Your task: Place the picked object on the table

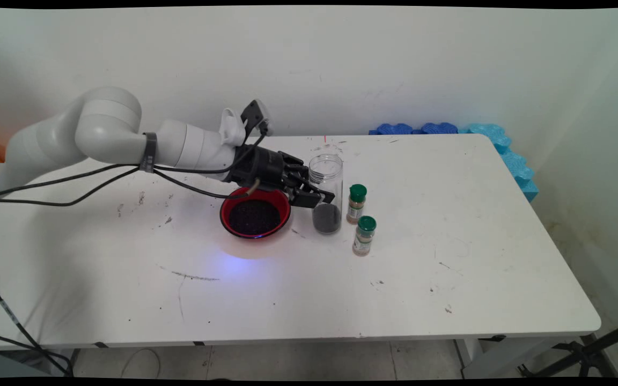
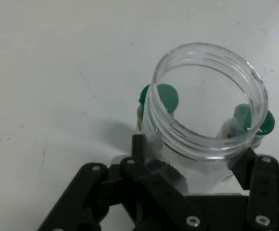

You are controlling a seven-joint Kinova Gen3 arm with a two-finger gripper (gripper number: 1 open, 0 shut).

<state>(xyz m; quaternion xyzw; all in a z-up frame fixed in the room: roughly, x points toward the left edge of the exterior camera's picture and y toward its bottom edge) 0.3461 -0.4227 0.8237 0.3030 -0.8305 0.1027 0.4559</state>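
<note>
Hand view first: the gripper [image 2: 192, 166] has its fingers [image 2: 139, 149] drawn in around the lower body of a clear jar [image 2: 207, 110], closed on its sides, the open mouth staring right back at the camera. Two green-capped bottles show through and past the glass. Over in the main view, the gripper [image 1: 319, 199] grasps the jar [image 1: 326, 193] as it stands upright on the white table [image 1: 448, 241], dark grains settled in its bottom. Just left sits a red bowl [image 1: 255, 213] of the same dark stuff; just right, two spice bottles [image 1: 357, 203]. This looks like the release stage, jar not yet let go. Labels are too small to read. Blue foam [image 1: 502, 142] lines the far edge.
</note>
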